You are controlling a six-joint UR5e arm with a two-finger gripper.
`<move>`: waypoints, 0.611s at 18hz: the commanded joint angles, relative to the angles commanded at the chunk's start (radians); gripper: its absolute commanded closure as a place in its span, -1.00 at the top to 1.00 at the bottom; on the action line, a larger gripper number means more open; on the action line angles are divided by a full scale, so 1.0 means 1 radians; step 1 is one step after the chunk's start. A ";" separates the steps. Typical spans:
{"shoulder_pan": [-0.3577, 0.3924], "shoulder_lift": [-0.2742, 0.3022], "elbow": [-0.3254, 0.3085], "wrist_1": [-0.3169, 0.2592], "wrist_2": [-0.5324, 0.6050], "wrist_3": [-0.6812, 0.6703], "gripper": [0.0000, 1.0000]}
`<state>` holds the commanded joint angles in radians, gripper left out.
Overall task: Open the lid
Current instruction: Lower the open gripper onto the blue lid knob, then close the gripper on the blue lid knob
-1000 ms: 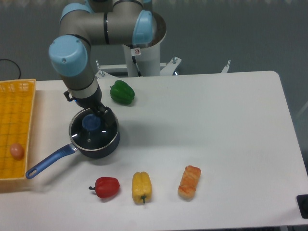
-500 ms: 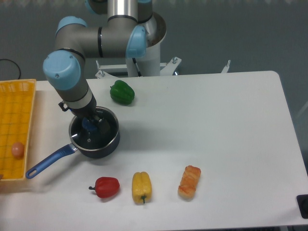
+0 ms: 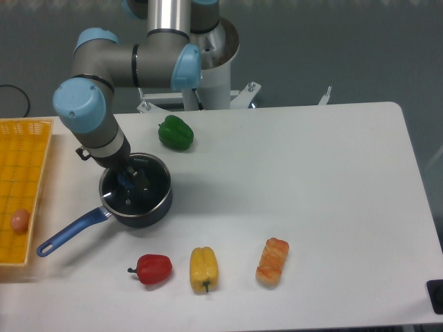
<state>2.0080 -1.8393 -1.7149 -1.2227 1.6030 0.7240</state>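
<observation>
The lid (image 3: 138,196), clear glass with a metal rim, lies flat on the dark blue saucepan (image 3: 160,205) at the left of the table. Its blue knob (image 3: 124,182) shows only in part, under my gripper (image 3: 131,177). The gripper reaches down from the upper left, with its dark fingers (image 3: 142,173) on either side of the knob. They are open, not gripping it. The pan's blue handle (image 3: 69,232) points to the lower left.
A green pepper (image 3: 175,133) lies just behind the pan. In front lie a red pepper (image 3: 154,268), a yellow pepper (image 3: 203,268) and a bread roll (image 3: 273,261). A yellow basket (image 3: 21,187) holding an egg (image 3: 19,220) sits at the left edge.
The gripper came down from behind the knob onto it, and the arm's elbow swung left. The lid stays on the pan. The basket and egg shifted slightly down and left.
</observation>
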 joint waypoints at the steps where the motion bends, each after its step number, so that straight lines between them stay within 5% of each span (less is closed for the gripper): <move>1: -0.003 0.000 -0.002 0.006 0.000 0.003 1.00; 11: -0.008 -0.003 -0.025 0.008 0.020 0.031 1.00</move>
<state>2.0003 -1.8423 -1.7395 -1.2149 1.6230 0.7547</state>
